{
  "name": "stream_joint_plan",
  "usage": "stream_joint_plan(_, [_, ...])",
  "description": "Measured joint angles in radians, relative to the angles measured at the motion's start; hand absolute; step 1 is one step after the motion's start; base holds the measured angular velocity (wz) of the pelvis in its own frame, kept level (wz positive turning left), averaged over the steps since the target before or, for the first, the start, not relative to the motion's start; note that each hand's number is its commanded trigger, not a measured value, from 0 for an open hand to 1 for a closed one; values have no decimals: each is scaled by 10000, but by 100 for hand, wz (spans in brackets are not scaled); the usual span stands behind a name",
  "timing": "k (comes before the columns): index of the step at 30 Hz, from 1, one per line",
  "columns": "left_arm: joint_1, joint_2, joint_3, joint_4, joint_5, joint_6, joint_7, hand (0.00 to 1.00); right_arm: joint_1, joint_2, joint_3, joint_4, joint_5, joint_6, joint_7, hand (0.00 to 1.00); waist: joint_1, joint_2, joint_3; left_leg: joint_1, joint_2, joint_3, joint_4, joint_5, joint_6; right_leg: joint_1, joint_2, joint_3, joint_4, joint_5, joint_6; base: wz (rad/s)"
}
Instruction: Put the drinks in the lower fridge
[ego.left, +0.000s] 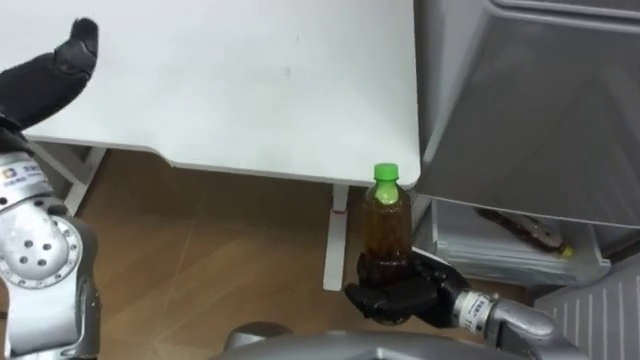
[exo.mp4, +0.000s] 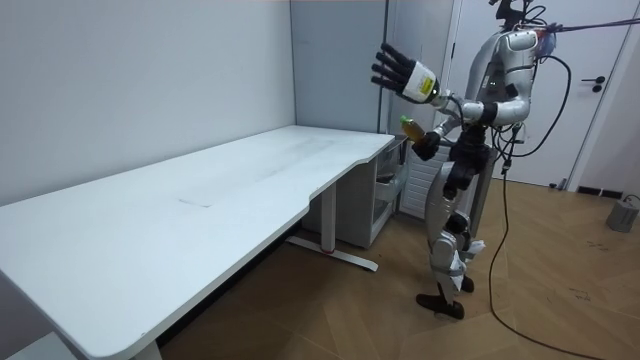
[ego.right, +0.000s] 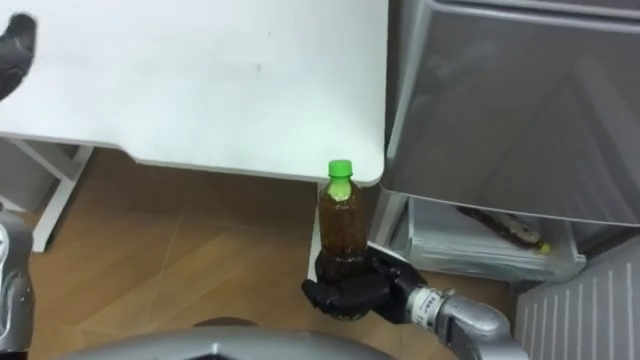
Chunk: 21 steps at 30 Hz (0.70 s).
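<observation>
A clear bottle (ego.left: 386, 225) of brown drink with a green cap stands upright in my right hand (ego.left: 405, 295), whose fingers are curled round its base. I hold it low in front of me, just off the corner of the white desk (ego.left: 230, 80) and left of the grey fridge (ego.left: 530, 100). The fridge's lower compartment (ego.left: 520, 245) is open below the grey upper door, and another bottle (ego.left: 530, 232) lies inside it. My left hand (ego.left: 60, 65) is raised over the desk's left side with straight, spread fingers and holds nothing. In the room view I stand at the desk's end by the fridge.
The desk's white leg (ego.left: 337, 240) shows just left of the bottle. A ribbed white door panel (ego.left: 600, 310) of the lower fridge shows at the bottom right. Wooden floor (ego.left: 220, 260) lies under the desk. A grey cabinet (exo.mp4: 365, 205) sits beneath the desk's far end.
</observation>
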Motion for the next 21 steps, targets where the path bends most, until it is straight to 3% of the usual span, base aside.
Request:
stream_joint_plan(2, [193,1,25,755,-555,174,253,0,0,48,15,-224,-32,160,-155,100,55,11,-90,49,-7,7,-63,1,0,28,1,-2,-78,3,-1,0])
stream_joint_plan(6, [325,3,-25,2762,-1841,521,345,0,-23,66,64,-228,-6,317,-520,100,241,71,-111,293,-3,86,-271,1,-2,175,-10,17,-101,0,7,-8])
stream_joint_plan(10, [492,-14,-423,5471,-2676,1170,145,0,-62,183,57,-233,42,649,-701,100,262,14,-129,324,0,69,-372,2,-4,208,-7,22,-244,-4,16,-1])
stream_joint_plan(12, [601,-43,-762,6315,-2683,1436,48,0,-78,257,47,-228,66,648,-828,100,239,-59,-116,319,26,69,-341,3,-4,163,-8,22,-236,-3,17,2])
stream_joint_plan(14, [598,-42,-1212,7244,-3016,1688,-80,0,-145,316,58,-207,380,680,-1062,100,210,-138,-53,257,27,50,-333,1,-7,167,-9,-54,-235,1,18,7])
stream_joint_plan(18, [589,-27,-1761,8426,-3382,2025,-391,0,-317,358,139,-160,1305,864,-1449,100,177,-167,-28,267,23,96,-490,0,-10,207,-11,-101,-236,4,19,1])
stream_joint_plan(21, [698,-40,-1807,9327,-3547,2617,-844,0,-444,324,221,-145,1668,1109,-1594,100,16,-178,-23,252,24,109,-509,-3,-12,158,-1,-79,-235,3,19,-1])
